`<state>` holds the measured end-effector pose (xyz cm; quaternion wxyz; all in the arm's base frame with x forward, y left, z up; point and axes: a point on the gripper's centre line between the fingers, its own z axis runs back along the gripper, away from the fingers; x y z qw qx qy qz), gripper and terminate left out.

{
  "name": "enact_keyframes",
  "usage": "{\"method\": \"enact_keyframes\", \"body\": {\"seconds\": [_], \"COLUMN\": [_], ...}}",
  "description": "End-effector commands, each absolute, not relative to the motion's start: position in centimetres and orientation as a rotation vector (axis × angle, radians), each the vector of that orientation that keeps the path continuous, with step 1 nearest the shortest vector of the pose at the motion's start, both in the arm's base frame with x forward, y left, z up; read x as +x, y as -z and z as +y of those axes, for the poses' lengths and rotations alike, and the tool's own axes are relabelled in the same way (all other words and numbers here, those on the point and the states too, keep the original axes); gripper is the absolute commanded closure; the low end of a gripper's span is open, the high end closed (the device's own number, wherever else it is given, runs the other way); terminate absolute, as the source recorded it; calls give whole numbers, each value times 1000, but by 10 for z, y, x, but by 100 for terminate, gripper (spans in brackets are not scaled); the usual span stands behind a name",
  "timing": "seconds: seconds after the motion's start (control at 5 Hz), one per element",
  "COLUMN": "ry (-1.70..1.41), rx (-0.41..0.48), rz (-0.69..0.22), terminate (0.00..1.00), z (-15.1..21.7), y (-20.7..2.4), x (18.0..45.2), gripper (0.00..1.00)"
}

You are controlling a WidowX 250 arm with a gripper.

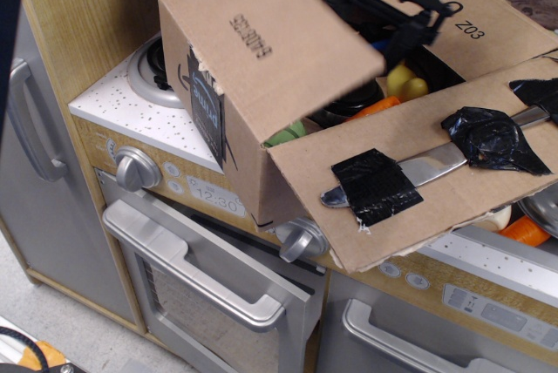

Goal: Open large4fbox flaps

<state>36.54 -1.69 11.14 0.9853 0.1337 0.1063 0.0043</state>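
Just left of the pincer (388, 9), whose gap I cannot tell, the "6408135" flap (270, 46) of the large4fbox (235, 142) stands half-raised, hinge edge running away from camera.

The large4fbox (231, 142) sits on the stove (131, 116) (oven (209, 295) below).

A play kitchen: a speckled white countertop (122, 107) with a burner (150, 66), round silver knobs (137, 168), a clock panel reading 12:30 (215, 198), and oven doors with grey handles (214, 290) beneath, wood-grain panel at left.
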Motion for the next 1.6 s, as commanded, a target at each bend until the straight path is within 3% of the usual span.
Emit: {"method": "enact_keyframes", "body": {"seconds": [0.0, 0.4, 0.8, 1.2, 1.4], "ry": [-16, -61, -151, -214, -214], "rx": [336, 381, 268, 142, 108], "rz": [152, 156, 62, -41, -95], "terminate": [0, 0, 0, 0, 100], "z": [17, 55, 81, 88, 85], "y": [-171, -202, -178, -137, -123], "x": [354, 321, 270, 258, 263], "gripper": [0, 0, 0, 0, 0]}}
